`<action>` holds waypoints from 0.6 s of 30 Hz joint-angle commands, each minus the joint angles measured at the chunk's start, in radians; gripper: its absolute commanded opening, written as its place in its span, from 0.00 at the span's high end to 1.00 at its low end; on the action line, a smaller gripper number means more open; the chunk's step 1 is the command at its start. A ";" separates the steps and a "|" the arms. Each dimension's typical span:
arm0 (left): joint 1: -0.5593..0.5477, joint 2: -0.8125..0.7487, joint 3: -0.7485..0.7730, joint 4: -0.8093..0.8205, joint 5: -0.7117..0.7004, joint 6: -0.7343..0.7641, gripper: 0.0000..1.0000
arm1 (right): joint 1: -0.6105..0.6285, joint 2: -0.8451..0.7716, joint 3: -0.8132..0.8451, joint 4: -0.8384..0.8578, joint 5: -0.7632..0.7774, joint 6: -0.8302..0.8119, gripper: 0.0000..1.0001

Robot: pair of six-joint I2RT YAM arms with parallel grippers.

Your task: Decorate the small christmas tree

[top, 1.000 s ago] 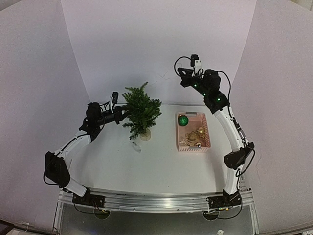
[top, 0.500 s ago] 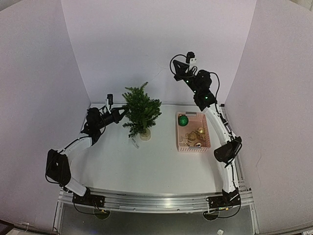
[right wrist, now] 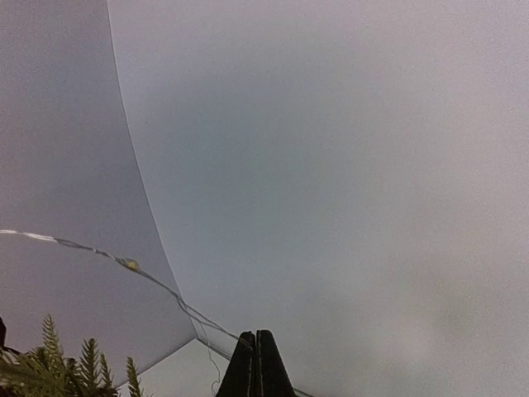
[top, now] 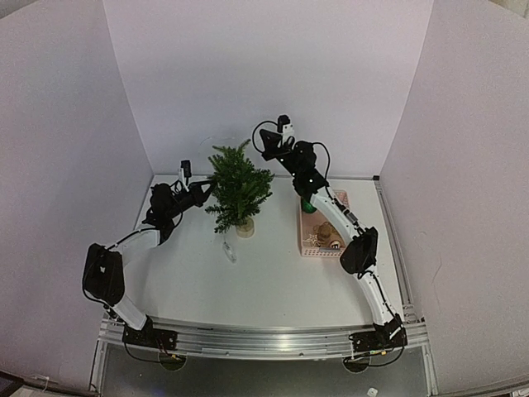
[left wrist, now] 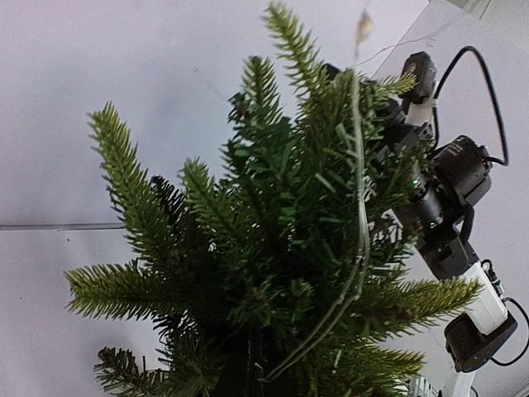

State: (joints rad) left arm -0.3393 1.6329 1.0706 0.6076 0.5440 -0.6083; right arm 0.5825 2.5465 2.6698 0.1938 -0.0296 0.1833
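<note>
The right tool [right wrist: 257,337] has its two dark fingers pressed together on a thin silvery wire [right wrist: 165,285] that carries a small yellowish bulb [right wrist: 130,265]. A second ago this arm stood over the pink plastic basket [top: 345,236], right of centre. It has since swung left, and the tool now sits just upper right of the treetop. The left tool [top: 204,192] is closed against the left flank of the small christmas tree [top: 240,188], a dark green bushy fir upright on the white desk [top: 273,281], centre-left in the overhead frame. It has barely shifted. Only the left wrist view shows the wire draped down through the branches. Only the right wrist view shows the closed fingertips.
</note>
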 commanded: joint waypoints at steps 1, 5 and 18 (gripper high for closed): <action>0.009 0.013 0.001 0.015 -0.012 -0.001 0.99 | -0.009 -0.064 -0.029 0.068 0.022 -0.010 1.00; 0.009 0.004 -0.010 -0.007 0.002 0.032 0.75 | -0.010 -0.065 -0.059 0.068 0.030 -0.006 1.00; 0.128 -0.175 0.080 -0.296 0.331 0.410 0.21 | -0.004 -0.063 -0.053 0.064 0.029 0.012 1.00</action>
State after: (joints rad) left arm -0.2332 1.5609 1.0670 0.4494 0.7436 -0.3983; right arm 0.5724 2.5412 2.6118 0.2264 -0.0135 0.1894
